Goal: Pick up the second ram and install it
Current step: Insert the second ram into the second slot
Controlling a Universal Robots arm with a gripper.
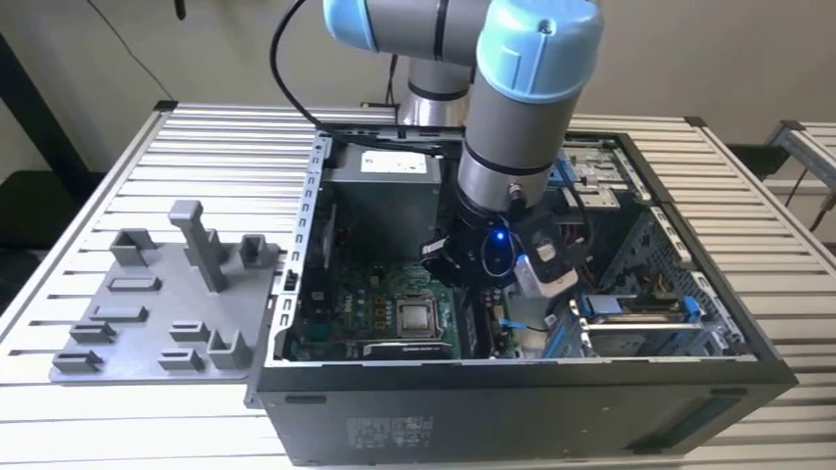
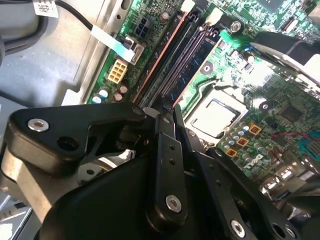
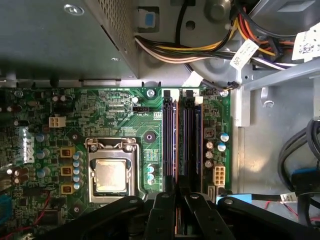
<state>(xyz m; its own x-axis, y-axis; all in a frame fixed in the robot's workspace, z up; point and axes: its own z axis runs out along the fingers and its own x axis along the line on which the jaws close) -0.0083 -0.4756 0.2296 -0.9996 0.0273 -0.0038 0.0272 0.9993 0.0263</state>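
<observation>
I am low inside the open computer case (image 1: 523,377), over the motherboard's memory slots (image 3: 189,140). The second ram (image 3: 175,150) shows edge-on as a thin dark strip with an orange-lit edge, standing along the slot row. It runs straight in between my gripper's (image 3: 179,197) black fingers. In the second wrist view the same strip (image 2: 157,60) ends at the gripper (image 2: 161,112), whose fingers are drawn close together around it. I cannot tell how deep the stick sits in its slot.
The processor socket (image 3: 110,175) lies beside the slots. The power supply (image 3: 60,35) and a bundle of cables (image 3: 200,50) stand beyond the slots' far ends. A grey holder plate (image 1: 157,304) lies outside the case on the exterior view's left.
</observation>
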